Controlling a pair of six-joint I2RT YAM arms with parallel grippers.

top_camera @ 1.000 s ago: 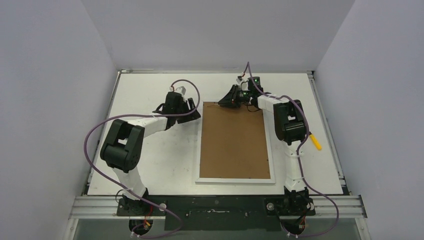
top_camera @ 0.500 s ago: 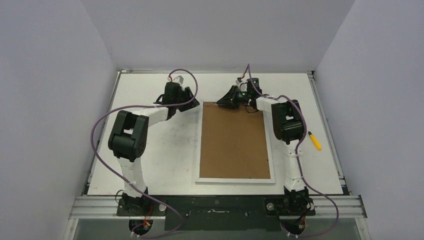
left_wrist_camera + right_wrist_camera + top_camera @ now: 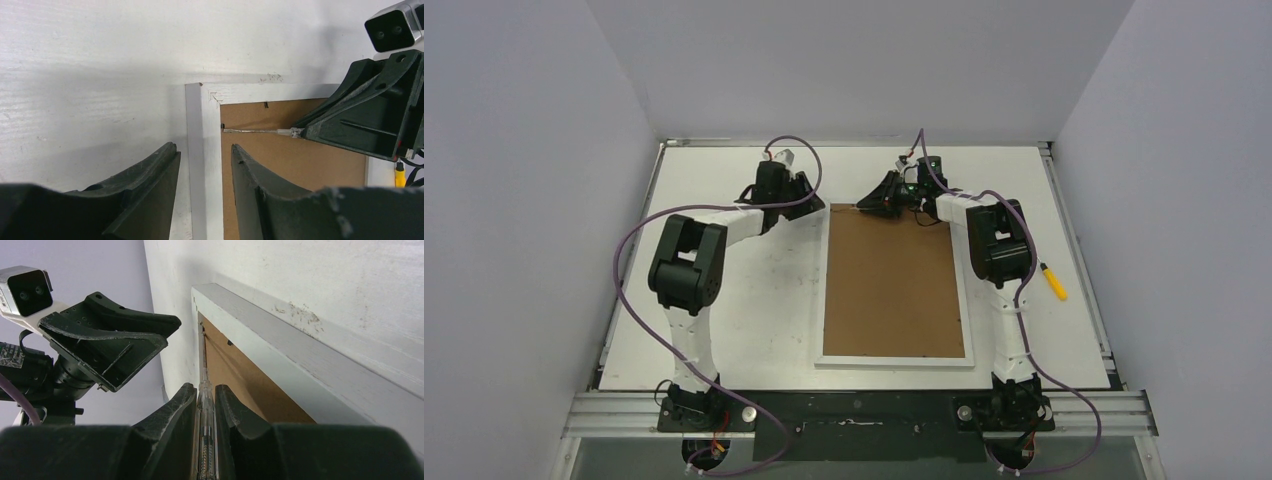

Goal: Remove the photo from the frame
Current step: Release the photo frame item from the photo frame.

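Observation:
The frame (image 3: pixel 894 359) lies face down on the white table, its brown fibreboard back (image 3: pixel 892 280) up inside a narrow white border (image 3: pixel 202 120). The photo is hidden under that back. My left gripper (image 3: pixel 203 147) is at the frame's far left corner (image 3: pixel 809 208), open, one finger over the table and the other over the brown back, with the border between them. My right gripper (image 3: pixel 204 387) is at the far edge (image 3: pixel 866 204), shut on a clear-handled screwdriver (image 3: pixel 202 360). The screwdriver's thin shaft (image 3: pixel 255 131) reaches a small black tab inside the left border.
A yellow-handled tool (image 3: pixel 1054 282) lies on the table right of the frame, beside the right arm. Grey walls close in the table on three sides. Purple cables loop over both arms.
My left arm has swung its elbow inward and its gripper has come to the frame's far left corner with jaws narrower than before. The right gripper and screwdriver have barely moved.

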